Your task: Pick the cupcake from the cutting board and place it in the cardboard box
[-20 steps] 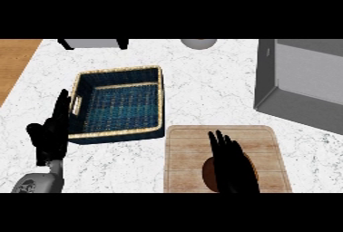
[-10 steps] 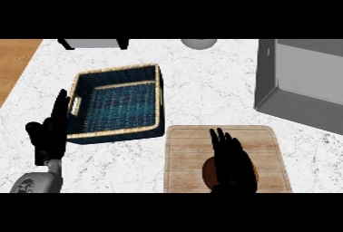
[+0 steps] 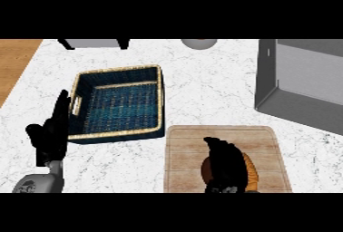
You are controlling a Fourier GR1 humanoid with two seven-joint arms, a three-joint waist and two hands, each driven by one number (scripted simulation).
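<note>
A brown cupcake (image 3: 206,171) with an orange side sits on the wooden cutting board (image 3: 188,145) at the lower middle. My right hand (image 3: 226,161) lies right over it and hides most of it, its fingers bunched and curling down round the cupcake. The container in view is a tan-rimmed box with a dark blue woven inside (image 3: 120,102), standing just up and left of the board. My left hand (image 3: 50,136) rests open, fingers up, beside the box's left wall.
A big grey appliance (image 3: 301,86) fills the right side. At the far edge stand a grey round object (image 3: 199,43) and a grey item on dark legs (image 3: 94,43). A wooden surface (image 3: 17,59) borders the white marble counter at the upper left.
My right hand's fingers were straight and spread; now they are drawn together and bent down over the cupcake. The left hand and the box have stayed put.
</note>
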